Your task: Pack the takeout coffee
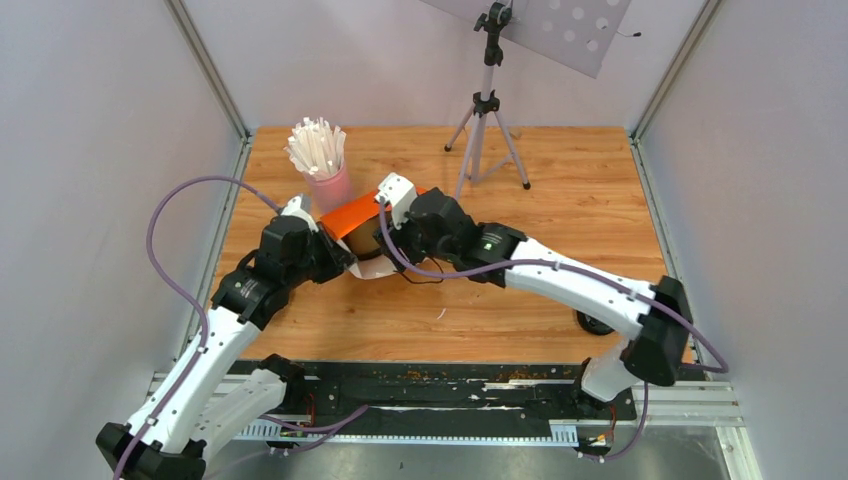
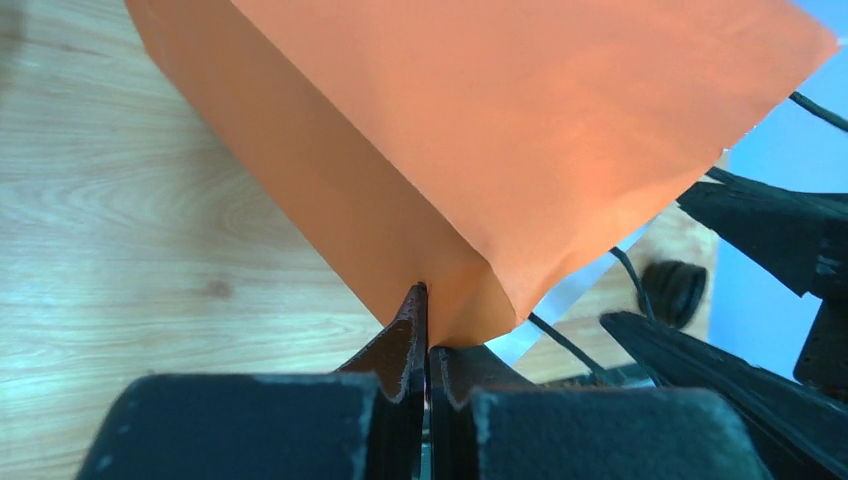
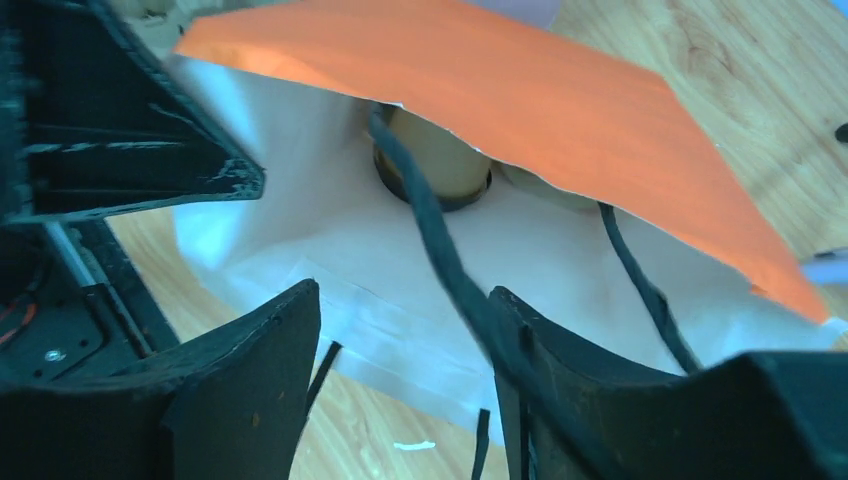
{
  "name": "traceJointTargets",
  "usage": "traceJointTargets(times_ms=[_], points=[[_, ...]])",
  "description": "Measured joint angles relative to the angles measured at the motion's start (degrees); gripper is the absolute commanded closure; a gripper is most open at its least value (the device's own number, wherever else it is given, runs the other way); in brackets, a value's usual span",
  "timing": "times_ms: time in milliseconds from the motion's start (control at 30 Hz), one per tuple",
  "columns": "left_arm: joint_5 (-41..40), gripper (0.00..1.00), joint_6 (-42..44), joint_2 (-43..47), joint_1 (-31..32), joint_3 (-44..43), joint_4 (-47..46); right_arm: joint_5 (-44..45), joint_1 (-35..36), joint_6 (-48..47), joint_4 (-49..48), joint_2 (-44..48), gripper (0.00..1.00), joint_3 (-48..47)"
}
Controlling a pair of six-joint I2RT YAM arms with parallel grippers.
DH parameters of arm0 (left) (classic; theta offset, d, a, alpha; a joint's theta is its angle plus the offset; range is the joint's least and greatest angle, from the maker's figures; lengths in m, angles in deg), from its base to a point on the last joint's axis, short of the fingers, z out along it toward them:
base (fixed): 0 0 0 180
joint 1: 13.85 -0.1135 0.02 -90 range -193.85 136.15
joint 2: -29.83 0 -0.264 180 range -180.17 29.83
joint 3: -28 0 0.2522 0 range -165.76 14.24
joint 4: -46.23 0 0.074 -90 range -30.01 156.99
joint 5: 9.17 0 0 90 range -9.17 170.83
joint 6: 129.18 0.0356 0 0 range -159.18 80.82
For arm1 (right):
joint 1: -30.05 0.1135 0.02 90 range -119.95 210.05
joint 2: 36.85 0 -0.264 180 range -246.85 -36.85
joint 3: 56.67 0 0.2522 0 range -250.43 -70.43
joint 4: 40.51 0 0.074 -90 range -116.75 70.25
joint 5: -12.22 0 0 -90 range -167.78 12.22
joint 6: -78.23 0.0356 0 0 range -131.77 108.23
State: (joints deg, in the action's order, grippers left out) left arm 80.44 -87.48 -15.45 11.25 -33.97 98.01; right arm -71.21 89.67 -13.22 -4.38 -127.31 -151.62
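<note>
An orange paper bag [image 1: 352, 216] with a white inside lies on its side on the wooden table. My left gripper [image 2: 428, 318] is shut on a corner of the bag's orange wall [image 2: 500, 130], at the bag's left in the top view [image 1: 335, 256]. Through the bag's mouth, in the right wrist view, the takeout coffee [image 3: 442, 150] shows as a kraft-brown cup with a black lid ring, under the orange upper wall [image 3: 520, 90]. My right gripper [image 3: 405, 320] stands open just outside the mouth, over the white lower flap [image 3: 330, 260]. A black cord handle [image 3: 440, 250] runs along its right finger.
A pink cup of white sticks [image 1: 325, 172] stands just behind the bag. A camera tripod [image 1: 487, 130] is at the back centre. A small black round object [image 1: 592, 322] lies near the right arm's base. Grey walls close in the table on three sides.
</note>
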Motion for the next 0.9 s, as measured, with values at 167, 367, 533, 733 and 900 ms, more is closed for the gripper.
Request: traceJointTargets(times_ms=[167, 367, 533, 733, 900], points=[[7.6, 1.00, -1.6, -1.9, 0.0, -2.4, -1.2, 0.0, 0.0, 3.0, 2.0, 7.2, 0.32, 1.7], [12.3, 1.00, -3.9, -3.2, 0.0, -2.6, -1.7, 0.0, 0.2, 5.8, 4.7, 5.5, 0.35, 0.7], [12.8, 0.97, -4.6, -3.8, 0.0, -2.7, -1.3, 0.8, 0.2, 9.1, 5.7, 4.3, 0.34, 1.3], [13.3, 0.96, -6.5, -4.3, 0.0, -2.9, -1.1, 2.5, 0.2, 12.3, 3.3, 3.8, 0.24, 4.0], [13.1, 0.96, -7.6, -4.7, 0.0, -3.8, -0.1, 5.0, 0.2, 12.3, -5.6, 2.5, 0.22, 10.5]])
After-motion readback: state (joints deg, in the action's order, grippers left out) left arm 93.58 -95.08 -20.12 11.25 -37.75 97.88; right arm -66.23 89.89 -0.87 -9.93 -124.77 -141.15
